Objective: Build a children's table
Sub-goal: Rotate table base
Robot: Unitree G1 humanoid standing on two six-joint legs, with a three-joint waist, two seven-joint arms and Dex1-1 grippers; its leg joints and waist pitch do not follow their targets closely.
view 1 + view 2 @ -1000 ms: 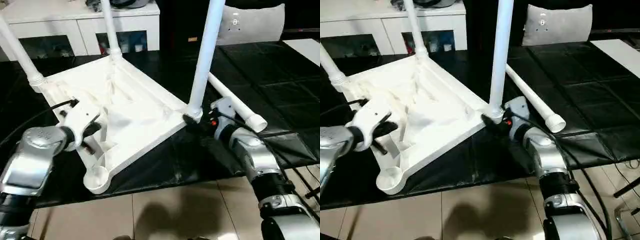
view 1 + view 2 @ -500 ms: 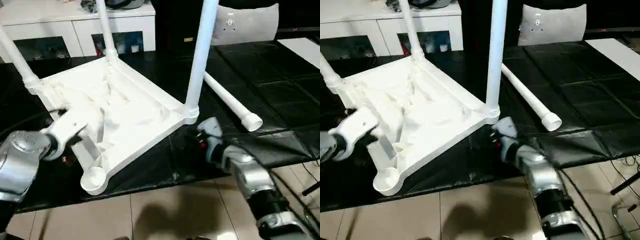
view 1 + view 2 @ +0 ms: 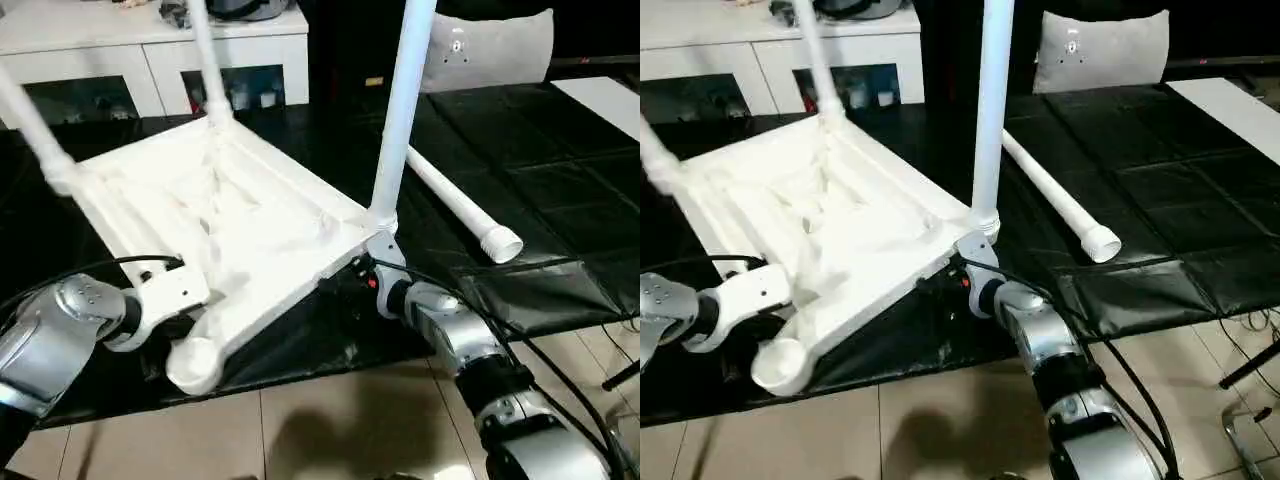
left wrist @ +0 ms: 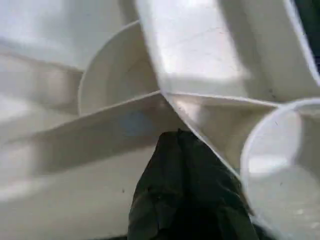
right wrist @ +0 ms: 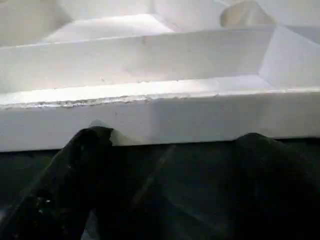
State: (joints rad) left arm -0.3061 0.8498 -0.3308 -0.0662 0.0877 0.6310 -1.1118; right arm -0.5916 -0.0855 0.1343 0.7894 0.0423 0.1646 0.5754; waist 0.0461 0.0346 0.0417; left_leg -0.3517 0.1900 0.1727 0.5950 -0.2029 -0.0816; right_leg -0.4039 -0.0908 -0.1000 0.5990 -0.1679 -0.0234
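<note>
no readable text, labels or numbers anywhere

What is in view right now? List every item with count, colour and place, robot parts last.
tabletop: one, white, upside down on the black mat, ribbed underside up.
fitted legs: three, white, standing up from the two far corner sockets and the near right one.
empty socket: one, white, near left corner.
loose leg: one, white, lying on the mat right of the tabletop.
black mat: one, over the work surface.
cabinet: one, white with glass doors, behind.
cushion: one, grey, back right.
tiled floor: beige, in front.
left gripper: at the near left corner, by the empty socket.
right gripper: at the tabletop's near right edge.
</note>
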